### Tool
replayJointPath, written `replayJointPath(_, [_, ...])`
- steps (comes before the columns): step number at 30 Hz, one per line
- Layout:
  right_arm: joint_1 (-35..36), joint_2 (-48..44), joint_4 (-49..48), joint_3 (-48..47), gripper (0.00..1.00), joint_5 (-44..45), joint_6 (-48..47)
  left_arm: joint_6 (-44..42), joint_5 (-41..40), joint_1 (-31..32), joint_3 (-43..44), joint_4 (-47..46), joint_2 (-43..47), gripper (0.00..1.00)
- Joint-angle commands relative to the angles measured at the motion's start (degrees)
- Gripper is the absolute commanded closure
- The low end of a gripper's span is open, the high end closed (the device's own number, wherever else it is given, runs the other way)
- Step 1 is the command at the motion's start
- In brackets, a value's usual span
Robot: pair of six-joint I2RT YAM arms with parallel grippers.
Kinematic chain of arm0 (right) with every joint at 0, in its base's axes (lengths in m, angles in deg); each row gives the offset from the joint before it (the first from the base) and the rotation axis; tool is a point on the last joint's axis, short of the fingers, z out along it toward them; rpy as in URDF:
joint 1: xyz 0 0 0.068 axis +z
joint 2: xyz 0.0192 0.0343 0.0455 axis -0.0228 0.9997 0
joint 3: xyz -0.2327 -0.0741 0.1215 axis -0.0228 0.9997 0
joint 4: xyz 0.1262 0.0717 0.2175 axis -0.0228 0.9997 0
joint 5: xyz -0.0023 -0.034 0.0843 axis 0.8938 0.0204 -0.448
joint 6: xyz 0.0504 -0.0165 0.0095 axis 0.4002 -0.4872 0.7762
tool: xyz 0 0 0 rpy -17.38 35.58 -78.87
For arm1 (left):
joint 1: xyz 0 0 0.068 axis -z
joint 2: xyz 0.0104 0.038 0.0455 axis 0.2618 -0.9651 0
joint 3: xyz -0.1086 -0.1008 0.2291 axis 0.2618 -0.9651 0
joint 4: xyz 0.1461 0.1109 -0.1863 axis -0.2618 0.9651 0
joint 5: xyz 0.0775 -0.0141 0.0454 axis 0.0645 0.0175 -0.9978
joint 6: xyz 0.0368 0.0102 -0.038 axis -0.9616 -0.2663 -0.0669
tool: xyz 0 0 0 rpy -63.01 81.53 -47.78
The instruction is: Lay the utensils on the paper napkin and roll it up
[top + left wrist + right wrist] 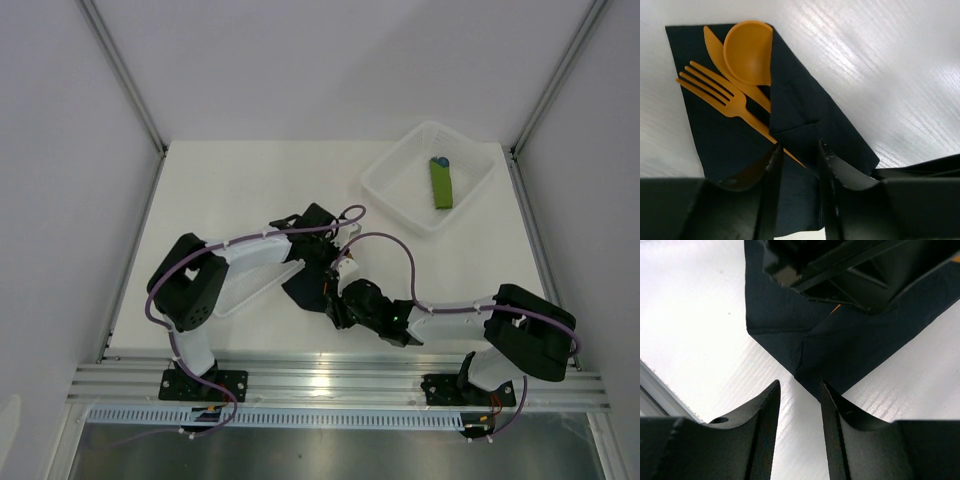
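Note:
The paper napkin [805, 110] is black and lies on the white table with its right side folded over the handles of the orange utensils. The fork [715, 89], knife [711, 45] and spoon [747, 50] stick out at its upper left. My left gripper [799, 148] straddles the folded lower part, with napkin and the fork handle between its jaws; whether they pinch it is unclear. My right gripper [800, 385] is open over bare table, its right fingertip beside the corner of the napkin [855, 345]. From above, both grippers meet over the napkin [298, 288].
A clear tray [398, 168] at the back right holds a green rolled bundle [441, 184] with a blue tip. Another clear tray [240, 296] sits under the left arm. Metal rails run along the near edge.

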Motion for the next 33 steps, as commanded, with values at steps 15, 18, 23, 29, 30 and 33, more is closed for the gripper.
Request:
replayJointPath(15, [-3.84,-7.13,-2.16,3.23,0.59,-5.85,0.20,-2.00,-2.01,-1.09,-2.45,-1.36,4.84,0.73])
replayJointPath(18, [-6.47,-10.74,-4.35,5.44,0.59,-7.61,2.49,-2.00,-1.66,-1.09,-2.89,-1.63,5.11,0.72])
replayJointPath(23, [-12.10,-12.33,-6.12,7.12,0.63,-11.82,7.50,-2.00,-1.04,-1.44,-3.41,-2.07,5.11,0.68])
replayJointPath(29, [-15.45,-8.12,-8.84,4.83,0.73,-15.87,10.49,-2.09,-0.78,-2.15,-4.03,-2.24,4.76,0.67])
replayJointPath(30, [-15.89,-6.37,-9.54,4.65,0.75,-16.48,11.27,-2.00,-0.78,-2.15,-3.77,-2.16,4.23,0.66])
replayJointPath(33, [-16.86,-2.85,-10.86,3.86,0.79,-17.36,12.51,-1.91,-0.69,-2.15,-3.42,-1.80,3.70,0.66])
